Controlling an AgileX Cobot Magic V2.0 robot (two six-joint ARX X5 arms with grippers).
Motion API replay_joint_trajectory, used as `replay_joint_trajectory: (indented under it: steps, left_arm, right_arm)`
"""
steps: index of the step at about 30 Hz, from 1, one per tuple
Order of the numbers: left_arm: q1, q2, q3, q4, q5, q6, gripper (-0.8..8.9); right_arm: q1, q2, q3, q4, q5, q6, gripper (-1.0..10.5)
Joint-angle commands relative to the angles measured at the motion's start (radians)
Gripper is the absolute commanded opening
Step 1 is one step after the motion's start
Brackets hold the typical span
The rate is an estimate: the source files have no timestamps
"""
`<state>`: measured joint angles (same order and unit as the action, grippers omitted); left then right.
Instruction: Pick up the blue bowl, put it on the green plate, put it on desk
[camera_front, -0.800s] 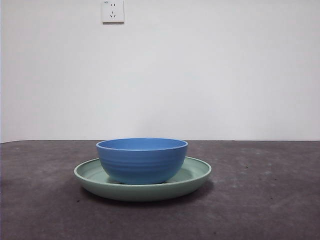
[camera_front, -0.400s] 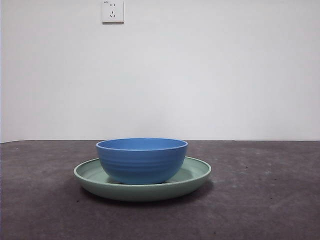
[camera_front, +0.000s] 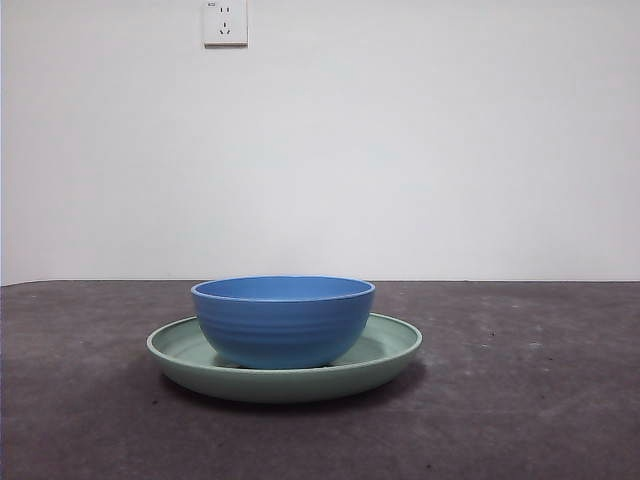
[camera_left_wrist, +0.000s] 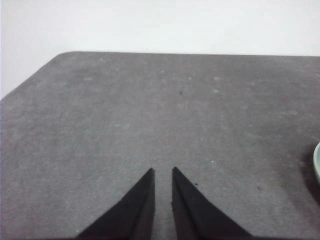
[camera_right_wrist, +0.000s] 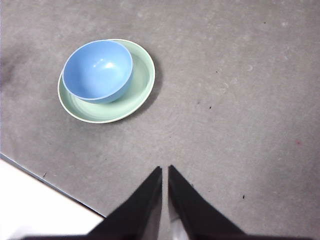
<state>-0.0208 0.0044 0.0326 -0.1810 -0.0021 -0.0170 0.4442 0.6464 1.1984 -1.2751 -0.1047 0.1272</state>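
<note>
— Both claws? 
— Left claw and right claw nearly closed, holding nothing, above the table. 
— Bowl? 
— Blue bowl sits upright on the green plate, off-centre.

Almost nothing differs across the last second in the front view. The blue bowl has stayed where it was, and the green plate under it has not moved either. The bowl sits inside the plate as it did, upright, with no gripper near it in that view
</note>
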Motion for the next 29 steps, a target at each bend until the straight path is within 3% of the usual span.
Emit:
replay_joint_trajectory:
  steps: [1,29]
  left_arm:
    - [0.014,-0.002,-0.021,0.001,-0.003,-0.006,0.55]
    - [0.041,-0.002,-0.021,-0.009,-0.004,-0.006,0.55]
  right_arm:
    - [0.005,0.005,0.013,0.01,0.001,-0.004,0.2]
    - [0.005,0.005,0.013,0.01,0.001,-0.004,0.2]
